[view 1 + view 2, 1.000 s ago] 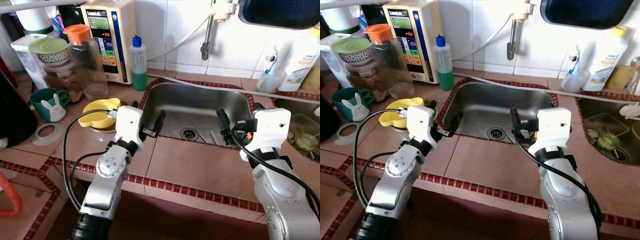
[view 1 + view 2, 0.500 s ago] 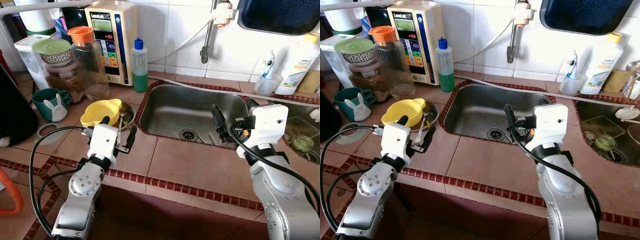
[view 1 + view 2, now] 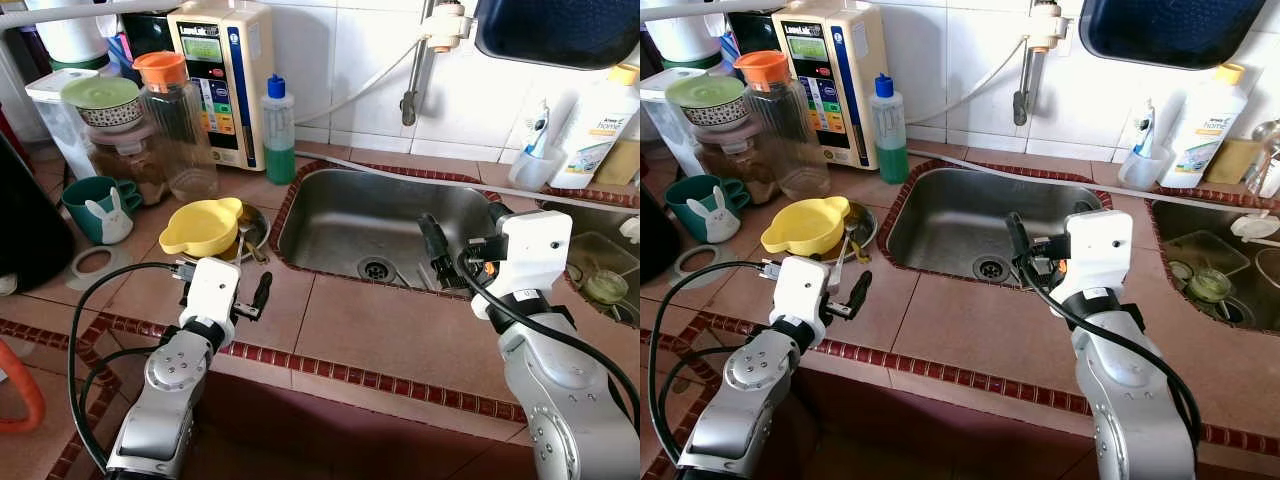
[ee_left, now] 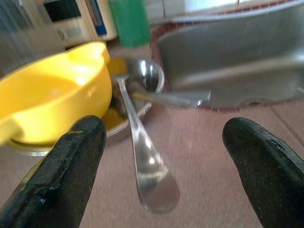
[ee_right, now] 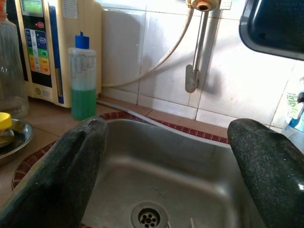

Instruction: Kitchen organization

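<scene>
Spoons (image 4: 142,156) are lying in a small metal dish (image 3: 256,228) on the tiled counter (image 3: 390,335), one handle sticking out over the rim toward the left gripper (image 4: 164,171), which is hovering just beside it with its fingers spread wide and holding nothing. Leaning on that same dish is a yellow bowl (image 3: 202,225), just beside the steel sink (image 3: 385,215). Over the sink's front edge, the right gripper (image 5: 166,175) is hanging with its fingers parted and empty, pointing level toward the wall behind the sink.
</scene>
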